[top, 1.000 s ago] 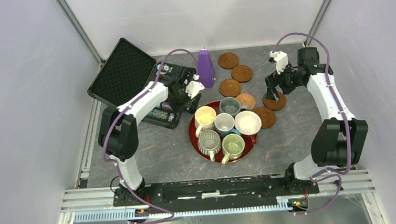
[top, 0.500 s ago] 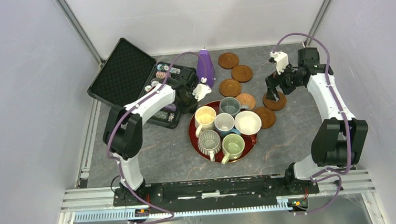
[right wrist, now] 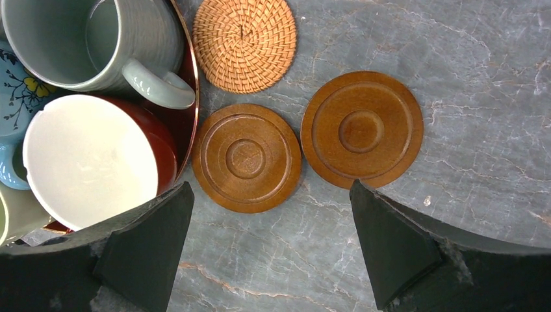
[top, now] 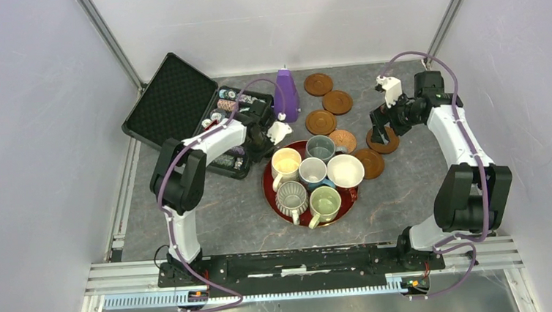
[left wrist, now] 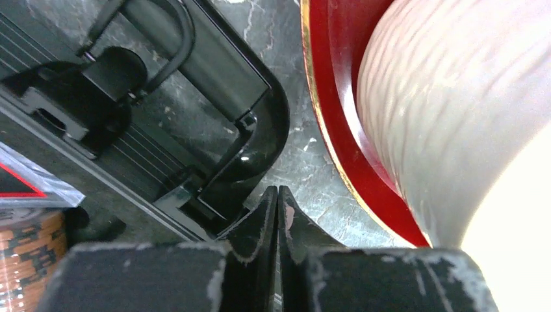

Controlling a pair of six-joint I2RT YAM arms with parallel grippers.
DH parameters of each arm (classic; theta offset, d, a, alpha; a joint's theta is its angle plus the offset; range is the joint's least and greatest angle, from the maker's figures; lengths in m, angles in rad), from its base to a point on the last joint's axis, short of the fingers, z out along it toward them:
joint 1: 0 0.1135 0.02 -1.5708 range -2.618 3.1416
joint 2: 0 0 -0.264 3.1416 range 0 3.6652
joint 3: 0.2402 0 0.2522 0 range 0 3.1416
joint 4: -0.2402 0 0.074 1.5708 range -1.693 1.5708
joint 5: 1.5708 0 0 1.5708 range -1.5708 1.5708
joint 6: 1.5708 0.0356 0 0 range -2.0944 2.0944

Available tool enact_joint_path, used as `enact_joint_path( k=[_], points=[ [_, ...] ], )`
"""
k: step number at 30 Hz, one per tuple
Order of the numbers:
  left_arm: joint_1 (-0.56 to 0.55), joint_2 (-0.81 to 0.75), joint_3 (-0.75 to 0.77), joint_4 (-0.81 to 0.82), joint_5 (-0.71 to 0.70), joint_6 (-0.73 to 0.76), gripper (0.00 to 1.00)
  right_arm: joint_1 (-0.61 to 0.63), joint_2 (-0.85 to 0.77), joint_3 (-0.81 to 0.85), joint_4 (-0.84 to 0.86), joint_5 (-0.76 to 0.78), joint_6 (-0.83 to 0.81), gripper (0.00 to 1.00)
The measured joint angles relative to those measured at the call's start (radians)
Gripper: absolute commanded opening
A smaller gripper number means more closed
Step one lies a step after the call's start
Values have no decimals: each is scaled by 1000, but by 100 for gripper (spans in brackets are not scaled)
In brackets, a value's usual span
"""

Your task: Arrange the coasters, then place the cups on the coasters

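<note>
Now the left claw, pinched shut and empty, has a pale cup on the red tray just right of it; the right claw gapes empty over two brown coasters.

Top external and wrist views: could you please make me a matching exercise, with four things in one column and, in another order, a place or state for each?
Things
1. left gripper
2. right gripper
3. woven coaster
4. cream-yellow cup

Places and states
A. stands in the red tray
B. open, above a brown coaster
C. shut, nothing between its fingers
D. flat on the table, beside the tray

Pairs: 1-C, 2-B, 3-D, 4-A
</note>
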Motion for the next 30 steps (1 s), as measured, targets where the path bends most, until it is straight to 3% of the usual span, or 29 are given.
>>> enact_joint_path(
  k=[8,14,21,30],
  points=[
    [95,-2,27,-10,200,1,7,-1,0,-14,12,0,8,98],
    [134,-14,24,-25,274,12,7,-2,0,-14,22,-4,9,98],
    [133,-105,-103,101,266,60,7,-4,0,-14,26,-27,8,98],
    [57,-202,-283,328,103,167,7,-4,36,13,26,-53,8,98]
  ],
)
